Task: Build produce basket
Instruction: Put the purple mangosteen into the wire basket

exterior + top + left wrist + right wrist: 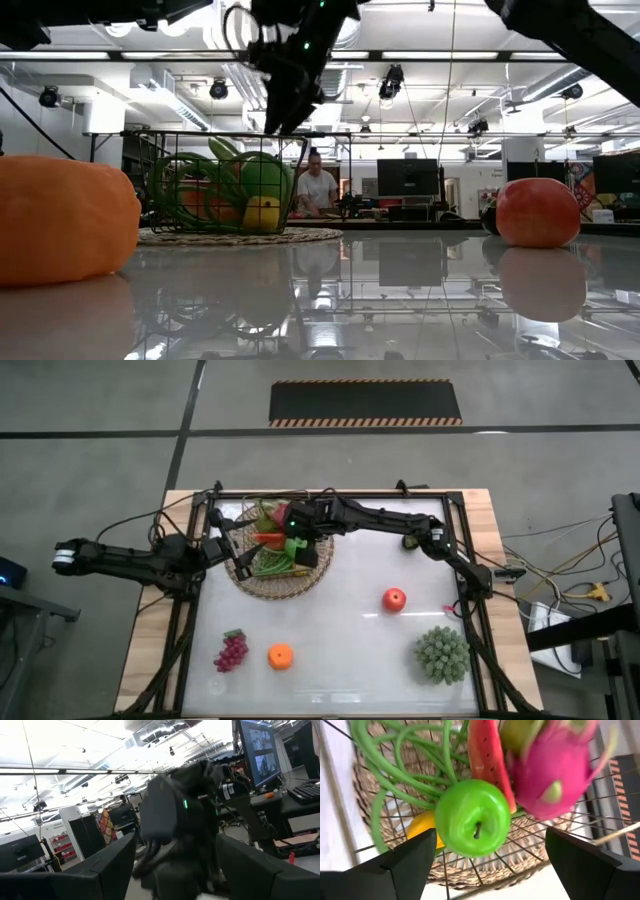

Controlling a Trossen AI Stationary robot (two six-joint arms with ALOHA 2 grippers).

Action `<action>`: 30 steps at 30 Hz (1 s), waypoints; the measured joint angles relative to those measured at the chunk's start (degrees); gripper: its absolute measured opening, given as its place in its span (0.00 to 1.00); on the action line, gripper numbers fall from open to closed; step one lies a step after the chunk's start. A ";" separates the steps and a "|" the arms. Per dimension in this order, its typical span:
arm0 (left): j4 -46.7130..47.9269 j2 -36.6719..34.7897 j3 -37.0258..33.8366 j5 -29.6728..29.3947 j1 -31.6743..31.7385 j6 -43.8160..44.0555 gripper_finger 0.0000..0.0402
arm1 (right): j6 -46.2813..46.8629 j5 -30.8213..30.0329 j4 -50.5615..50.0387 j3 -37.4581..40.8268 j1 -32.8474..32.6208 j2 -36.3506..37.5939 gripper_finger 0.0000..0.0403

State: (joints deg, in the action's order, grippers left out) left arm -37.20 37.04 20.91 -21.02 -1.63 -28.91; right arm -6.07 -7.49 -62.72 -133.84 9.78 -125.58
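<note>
- Left arm reaches in from the table's 9 o'clock edge; left gripper (222, 548) sits at the basket's 9 o'clock rim. Its fingers are part open.
- Purple grapes (231, 650) lie on the white table (340, 660) at about 7 o'clock from the table's centre, well apart from the basket.
- Orange (281, 656) lies just beside the grapes, on their 3 o'clock side; it fills the near left of the low view (62, 220).
- Basket (262, 584), woven with a wire frame, stands toward 11 o'clock from the table's centre. Inside: green apple (472, 817), yellow lemon (422, 827), green beans (402, 767), pink dragon fruit (555, 770), a red slice (487, 757).
- Right gripper (300, 545) hangs over the basket, fingers spread apart and empty; the green apple shows between them in the right wrist view, below and apart.
- Red apple (394, 599) sits alone at about 3 o'clock from the basket.
- Spiky green ball (442, 654) rests toward 5 o'clock from the table's centre.
- A person (317, 187) is in the room beyond the table.
</note>
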 joint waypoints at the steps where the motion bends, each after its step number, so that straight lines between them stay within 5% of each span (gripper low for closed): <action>1: 0.08 0.02 0.00 0.00 0.00 0.00 0.64 | 0.00 0.01 -0.11 0.00 0.00 0.81 0.87; 17: 0.12 0.46 -0.02 0.02 -0.04 0.07 0.64 | 10.92 0.01 -13.66 2.17 -3.97 12.66 0.81; 30: 0.04 0.72 -0.02 0.02 -0.02 0.13 0.64 | 21.05 -1.51 -7.83 25.86 -4.60 27.54 0.81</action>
State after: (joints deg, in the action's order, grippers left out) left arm -37.17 37.76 20.88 -20.99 -1.65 -28.77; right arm 14.98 -9.01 -70.55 -107.98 5.18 -98.04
